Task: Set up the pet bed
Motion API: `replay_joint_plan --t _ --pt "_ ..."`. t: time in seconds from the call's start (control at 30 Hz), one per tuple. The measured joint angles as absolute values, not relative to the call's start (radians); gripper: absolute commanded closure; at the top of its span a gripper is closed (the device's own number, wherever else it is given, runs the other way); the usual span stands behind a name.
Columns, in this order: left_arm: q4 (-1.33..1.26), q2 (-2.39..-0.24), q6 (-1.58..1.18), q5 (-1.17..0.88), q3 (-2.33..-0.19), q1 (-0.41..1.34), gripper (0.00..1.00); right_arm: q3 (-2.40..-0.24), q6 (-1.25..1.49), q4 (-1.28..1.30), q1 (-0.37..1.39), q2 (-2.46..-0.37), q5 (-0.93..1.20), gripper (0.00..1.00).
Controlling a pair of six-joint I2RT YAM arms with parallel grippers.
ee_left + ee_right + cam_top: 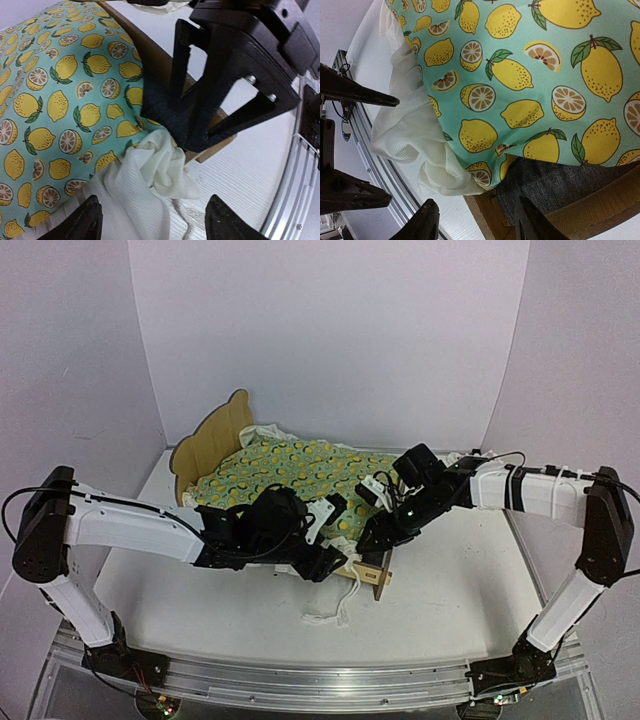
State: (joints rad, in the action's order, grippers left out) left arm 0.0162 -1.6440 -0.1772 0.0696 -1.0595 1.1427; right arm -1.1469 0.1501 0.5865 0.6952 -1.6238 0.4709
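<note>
The pet bed stands in the middle of the white table. In the top view its tall curved headboard points to about 10 o'clock and its foot end to about 5 o'clock. A lemon-print blanket covers nearly all of it, so of the frame only the headboard and a piece of the foot board are seen from above. In the right wrist view the grey mattress pad shows under the blanket's edge, inside the wooden rail.

Both arms meet at the foot end. The left gripper has its fingers wide apart and the blanket's white ruffle between them, at 6 o'clock in its own view. The right gripper also stands open, above the corner of the frame, and it clamps nothing.

I judge the frame to be light and stiff: thin plywood that will slide or tip on the smooth table if it is pushed from one side. A good place to take hold is a low rail or the foot board, with the jaws across the thin edge. The headboard is tall and would act as a lever. The pad is flat and probably soft, and the blanket is limp and will drag along with any move.
</note>
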Motion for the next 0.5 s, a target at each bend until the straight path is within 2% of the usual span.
replay_joint_plan --t 0.3,0.33,0.5 --pt "0.046 -1.691 -0.105 0.257 -1.095 1.143 0.97 -1.147 0.146 0.573 0.694 -1.678 0.469 0.48" --pt "0.056 -1.691 -0.11 0.265 -1.097 1.142 1.0 -1.15 0.145 0.566 0.694 -1.684 0.469 0.48" --pt "0.109 -1.687 -0.107 0.29 -1.098 1.143 1.0 -1.161 0.142 0.557 0.694 -1.707 0.471 0.57"
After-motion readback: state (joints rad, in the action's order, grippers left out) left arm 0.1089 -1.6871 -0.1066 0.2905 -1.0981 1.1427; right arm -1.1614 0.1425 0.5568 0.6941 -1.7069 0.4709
